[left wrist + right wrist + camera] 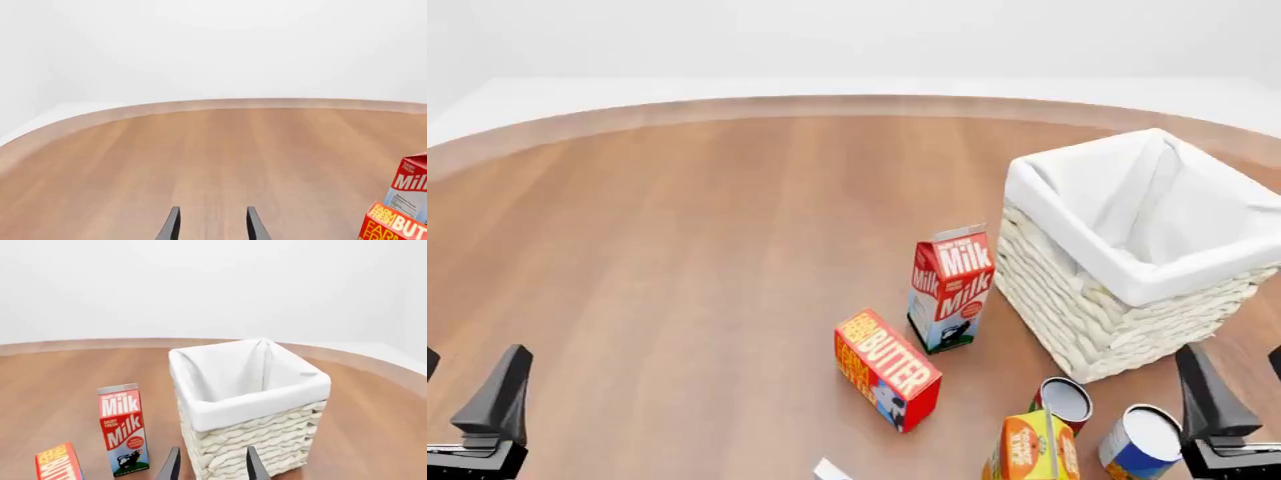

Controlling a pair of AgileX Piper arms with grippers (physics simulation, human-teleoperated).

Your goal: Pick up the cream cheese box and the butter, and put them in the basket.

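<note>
The butter (888,368) lies on the wooden table near the front middle, a red and orange box with white lettering. It also shows at a frame edge in the left wrist view (393,225) and the right wrist view (59,462). Only a white corner of the cream cheese box (831,470) peeks in at the front edge. The whitish wicker basket (1094,300) with its white lining stands at the right, upright and empty inside. My left gripper (465,385) hangs open at the front left, far from the butter. My right gripper (1241,385) is open at the front right, just before the basket (267,440).
A red milk carton (950,288) stands upright between the butter and the basket. In front of the basket stand a small can (1065,402), a white-topped blue can (1141,442) and an orange-yellow carton (1030,448). The table's curved far edge (827,103) borders a white floor.
</note>
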